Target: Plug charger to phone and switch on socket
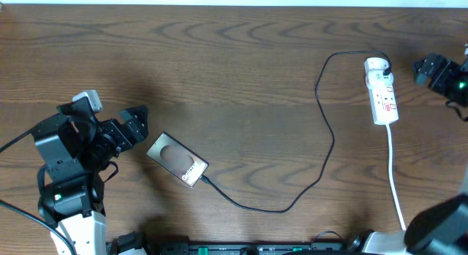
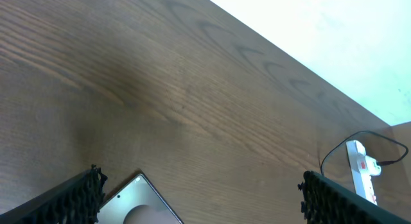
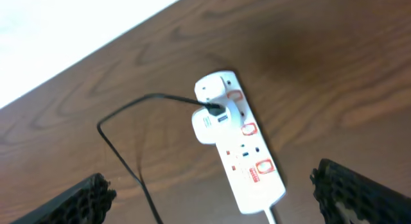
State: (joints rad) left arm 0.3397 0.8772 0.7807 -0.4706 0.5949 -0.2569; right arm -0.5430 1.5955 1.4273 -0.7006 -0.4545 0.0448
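Left gripper (image 2: pixel 202 180): jaws spread wide, empty, just beside the phone (image 1: pixel 178 158) lying on the table (image 1: pixel 241 58). Right gripper (image 3: pixel 212 178): jaws also spread, empty, above the socket (image 3: pixel 241 156). The charger (image 1: pixel 325 138) runs from the socket to the phone's end and appears plugged in. Probably remaining: switching on the socket; switch position cannot be told. The red marks are too small to read.

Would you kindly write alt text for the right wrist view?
A white socket strip lies on a wooden table, a white charger plug seated at one end, its black cable trailing away. The right gripper is open.
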